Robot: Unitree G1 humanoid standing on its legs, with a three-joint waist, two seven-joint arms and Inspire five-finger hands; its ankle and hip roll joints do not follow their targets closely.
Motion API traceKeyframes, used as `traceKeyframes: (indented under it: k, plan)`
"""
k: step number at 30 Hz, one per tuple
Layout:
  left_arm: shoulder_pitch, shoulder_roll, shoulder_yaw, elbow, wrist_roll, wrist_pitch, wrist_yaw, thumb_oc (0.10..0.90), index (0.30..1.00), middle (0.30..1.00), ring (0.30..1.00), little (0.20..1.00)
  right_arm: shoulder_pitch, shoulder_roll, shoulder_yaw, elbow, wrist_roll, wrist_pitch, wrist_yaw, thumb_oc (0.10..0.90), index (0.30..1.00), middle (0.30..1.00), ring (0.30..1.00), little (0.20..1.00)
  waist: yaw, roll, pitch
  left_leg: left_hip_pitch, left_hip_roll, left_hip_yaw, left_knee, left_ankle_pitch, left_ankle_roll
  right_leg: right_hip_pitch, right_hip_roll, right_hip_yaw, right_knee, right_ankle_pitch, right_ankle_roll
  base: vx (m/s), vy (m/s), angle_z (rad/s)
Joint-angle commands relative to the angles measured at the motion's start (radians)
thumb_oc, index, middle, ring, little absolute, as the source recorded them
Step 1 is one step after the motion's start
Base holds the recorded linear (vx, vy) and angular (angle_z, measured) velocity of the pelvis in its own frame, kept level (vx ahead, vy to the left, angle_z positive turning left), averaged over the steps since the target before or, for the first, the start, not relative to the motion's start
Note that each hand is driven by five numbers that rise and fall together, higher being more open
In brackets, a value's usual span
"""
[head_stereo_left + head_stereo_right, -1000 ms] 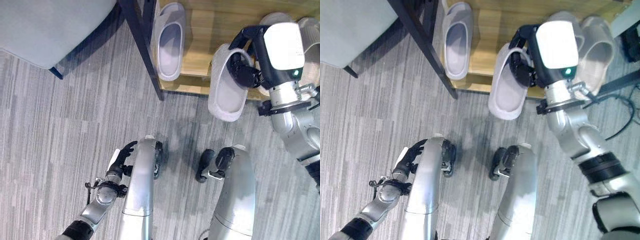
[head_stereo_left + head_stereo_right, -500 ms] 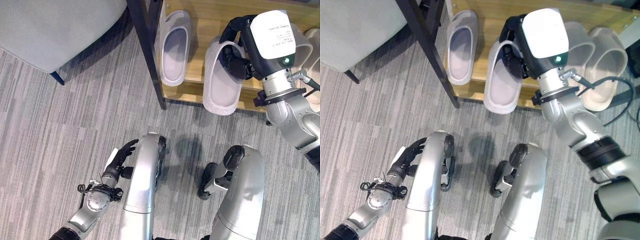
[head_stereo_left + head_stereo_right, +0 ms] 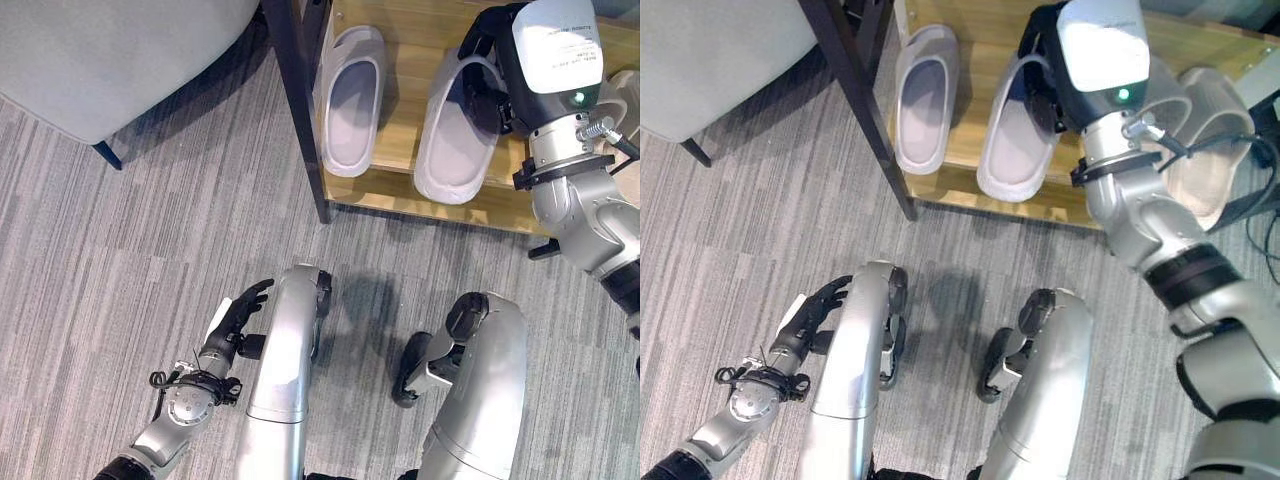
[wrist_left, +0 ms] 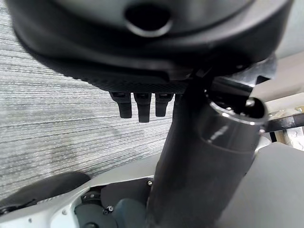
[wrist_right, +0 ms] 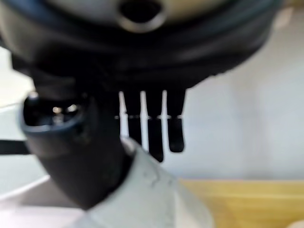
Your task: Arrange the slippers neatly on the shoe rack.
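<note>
1. Wooden shoe rack (image 3: 400, 150): to keep the heel fully on the shelf, parallel to the pale slipper (image 3: 350, 95) already placed.
2. Grey slipper (image 3: 455, 140): lying now on the shelf, before overhanging the edge.
3. Right hand (image 3: 485, 85): grasping its strap; to release only when flat.
4. Left hand (image 3: 235, 320): relaxed, low near the carpet.

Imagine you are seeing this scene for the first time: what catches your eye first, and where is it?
The right hand grips a pale slipper on the wooden shoe rack, beside another slipper lying to its left. Two more slippers sit at the rack's right end, while the left hand hangs open above the grey carpet.
</note>
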Motion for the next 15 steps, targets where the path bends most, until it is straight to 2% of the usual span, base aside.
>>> traceKeyframes:
  k: [1, 5, 10, 15]
  plan:
    - [-0.061, -0.047, -0.017, -0.029, -0.003, -0.058, 0.086, 0.8, 0.9, 0.9, 0.9, 0.9, -0.228, -0.023, 0.011, 0.014, 0.022, -0.005, -0.079, 0.4, 0.3, 0.3, 0.3, 0.3, 0.054, 0.013, -0.016, -0.046, -0.012, -0.029, 0.001, -0.124, -0.018, 0.012, -0.071, 0.008, 0.069, -0.093, -0.046, -0.01, -0.066, 0.01]
    - [-0.06, -0.042, -0.028, -0.028, -0.011, -0.065, 0.083, 0.8, 0.9, 0.9, 0.9, 0.9, -0.264, -0.012, 0.059, 0.078, 0.037, -0.008, -0.078, 0.4, 0.3, 0.3, 0.3, 0.3, 0.066, 0.01, -0.016, -0.046, -0.014, -0.027, -0.011, -0.115, -0.024, 0.012, -0.079, 0.008, 0.065, -0.087, -0.049, -0.01, -0.053, 0.06]
    - [-0.043, -0.002, -0.036, -0.054, -0.024, -0.075, 0.067, 0.8, 0.9, 0.9, 0.9, 0.9, -0.293, -0.002, 0.119, 0.166, 0.034, -0.001, -0.06, 0.4, 0.3, 0.3, 0.3, 0.3, 0.101, -0.006, -0.016, -0.046, -0.025, -0.029, -0.033, -0.106, -0.039, 0.012, -0.093, 0.004, 0.065, -0.078, -0.054, -0.02, -0.082, 0.12]
    - [-0.033, 0.014, -0.043, -0.059, -0.029, -0.08, 0.067, 0.8, 0.9, 0.9, 0.9, 0.9, -0.326, 0.006, 0.155, 0.214, 0.043, -0.002, -0.059, 0.4, 0.3, 0.3, 0.3, 0.3, 0.113, -0.003, -0.016, -0.046, -0.032, -0.037, -0.038, -0.105, -0.045, 0.012, -0.1, -0.002, 0.069, -0.077, -0.057, -0.01, -0.044, 0.1]
